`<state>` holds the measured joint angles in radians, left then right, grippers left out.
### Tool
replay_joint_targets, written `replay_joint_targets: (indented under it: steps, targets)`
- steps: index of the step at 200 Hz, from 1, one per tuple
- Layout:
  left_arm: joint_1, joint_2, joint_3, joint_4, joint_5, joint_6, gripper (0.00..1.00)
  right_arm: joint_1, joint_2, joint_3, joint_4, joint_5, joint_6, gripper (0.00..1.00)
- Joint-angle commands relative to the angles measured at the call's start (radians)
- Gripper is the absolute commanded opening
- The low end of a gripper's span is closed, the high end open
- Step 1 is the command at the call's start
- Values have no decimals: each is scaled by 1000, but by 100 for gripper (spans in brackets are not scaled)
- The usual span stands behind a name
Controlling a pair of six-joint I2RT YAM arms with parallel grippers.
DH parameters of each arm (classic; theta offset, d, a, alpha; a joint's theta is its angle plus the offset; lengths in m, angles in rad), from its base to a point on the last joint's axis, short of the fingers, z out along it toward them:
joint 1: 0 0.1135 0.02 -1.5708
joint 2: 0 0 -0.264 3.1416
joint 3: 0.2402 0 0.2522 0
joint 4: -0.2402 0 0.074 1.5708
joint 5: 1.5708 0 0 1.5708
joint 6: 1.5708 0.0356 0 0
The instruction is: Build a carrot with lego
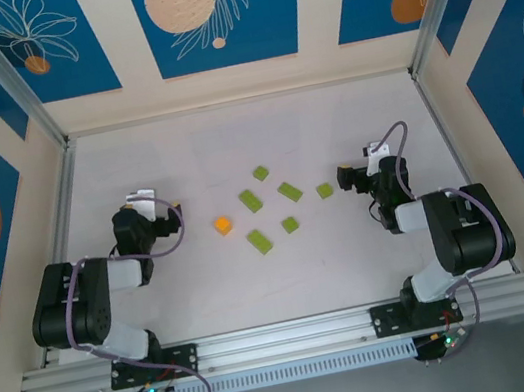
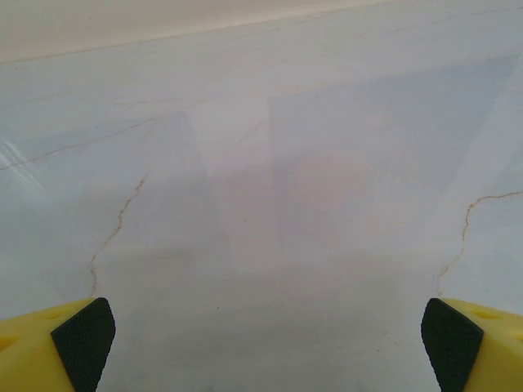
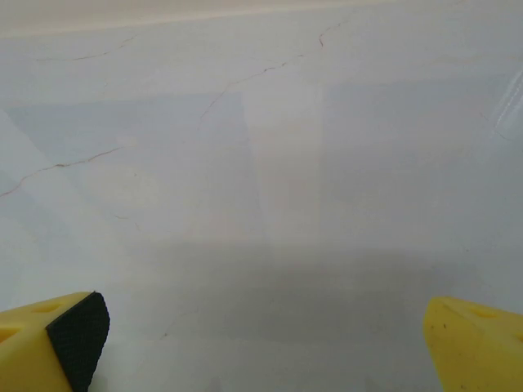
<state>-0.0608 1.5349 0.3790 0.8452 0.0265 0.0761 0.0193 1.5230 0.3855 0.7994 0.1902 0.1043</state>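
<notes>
On the white table [image 1: 160, 305], one small orange square plastic brick [image 1: 223, 225] lay loose, with six lime-green plastic bricks [image 1: 250, 200] scattered right of it. Both arms crouched folded, left gripper [image 2: 261, 339] left of it, right gripper [image 3: 261, 339] beyond the greens, jaws wide apart, empty.

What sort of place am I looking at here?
Likely a robot test cell in a lab: a white table boxed in by blue-patterned panels, left arm and right arm bolted to an aluminium rail, loose lego bricks between them.
</notes>
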Motion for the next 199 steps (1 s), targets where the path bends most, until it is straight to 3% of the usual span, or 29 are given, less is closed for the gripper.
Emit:
replay_joint_targets:
  steps: [1,151,182,199]
  targets:
    - [12,2,15,0,22,-19,99,-4,0,20,27,-19,13,99]
    - [12,1,12,5,21,-19,99,-4,-1,20,27,-20,12,100]
    - [12,-26,22,-30,-29,-35,99,-4,-3,16,34,-19,11,100]
    - [6,-85,8,-51,-27,-28,99,4,-36,22,-1,69,40,100]
